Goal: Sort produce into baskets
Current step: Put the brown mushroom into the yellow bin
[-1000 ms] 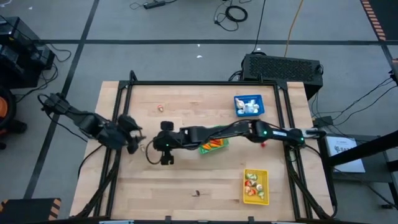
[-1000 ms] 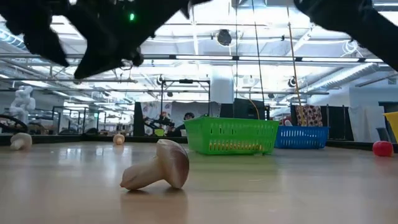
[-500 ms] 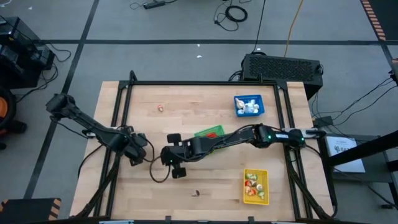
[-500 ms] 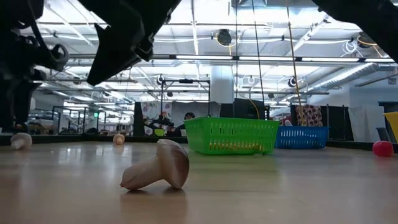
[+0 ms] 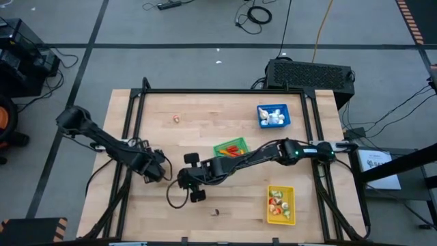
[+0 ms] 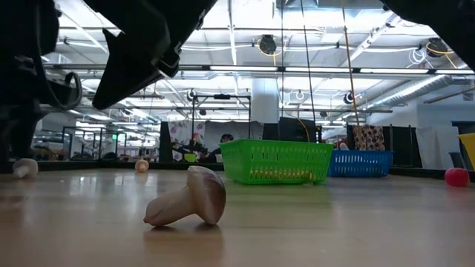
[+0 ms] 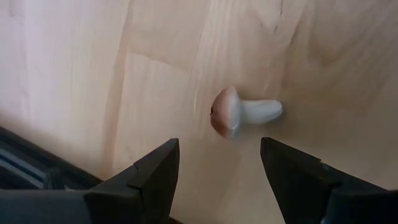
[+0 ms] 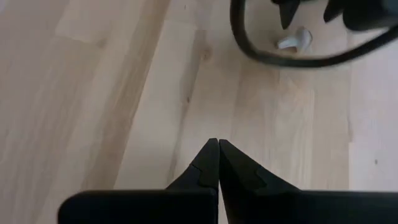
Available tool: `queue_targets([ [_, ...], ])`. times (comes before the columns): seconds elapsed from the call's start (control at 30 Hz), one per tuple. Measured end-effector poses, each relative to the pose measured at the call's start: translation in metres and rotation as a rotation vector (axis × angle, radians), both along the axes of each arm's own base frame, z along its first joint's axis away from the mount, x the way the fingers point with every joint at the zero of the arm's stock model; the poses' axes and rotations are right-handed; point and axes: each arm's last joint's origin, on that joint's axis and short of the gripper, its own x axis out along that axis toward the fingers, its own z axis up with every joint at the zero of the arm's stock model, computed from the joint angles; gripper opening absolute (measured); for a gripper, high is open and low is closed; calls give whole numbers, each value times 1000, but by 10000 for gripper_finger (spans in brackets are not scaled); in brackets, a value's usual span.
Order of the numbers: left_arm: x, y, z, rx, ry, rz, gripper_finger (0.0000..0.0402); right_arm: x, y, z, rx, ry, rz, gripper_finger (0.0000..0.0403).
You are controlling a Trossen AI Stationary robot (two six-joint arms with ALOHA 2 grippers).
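**Two hands low over the tabletop, one mushroom framed between open fingers**

Two dark arms reach over the wooden tabletop (image 5: pixel 205 109). The left hand (image 7: pixel 219 167) hangs near the tabletop's left edge with its fingers spread apart and nothing between them; a small white mushroom (image 7: pixel 239 114) lies on its side on the wood just beyond the fingertips, not touched by either one. The right hand (image 8: pixel 218 163) has its fingers pressed together to a point, gripping nothing, over bare wood; its arm stretches from the right side across the middle of the tabletop, passing just beside the green basket (image 5: pixel 230 148), so that the hand (image 5: pixel 193 179) sits close to the left hand (image 5: pixel 158 171).

The green basket stands near the centre and holds orange and red pieces. The blue basket (image 5: pixel 273 115) stands toward the far right corner with white pieces in it. The yellow basket (image 5: pixel 280 204) stands near the front right with red, green and pale pieces inside.

Loose produce remains on the wood: a tan mushroom (image 6: pixel 188 198) lying on its side near the front edge, a small pale piece (image 5: pixel 176 119) toward the far left, well apart from the baskets, and a red piece (image 6: pixel 456 176) at the right in the low view.
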Motion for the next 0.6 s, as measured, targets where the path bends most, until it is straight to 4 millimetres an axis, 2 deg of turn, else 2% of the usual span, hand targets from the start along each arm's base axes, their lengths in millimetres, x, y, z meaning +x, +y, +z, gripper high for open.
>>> queue_targets([
  [0.17,12,0,-6,-13,-40,-100,233,-1,4,0,0,0,7,0],
  [0.37,24,5,-10,-33,-78,-122,233,-4,8,-1,5,25,3,0],
  [0.6,22,12,-10,-13,-27,-71,233,-5,10,-1,7,28,7,0],
])
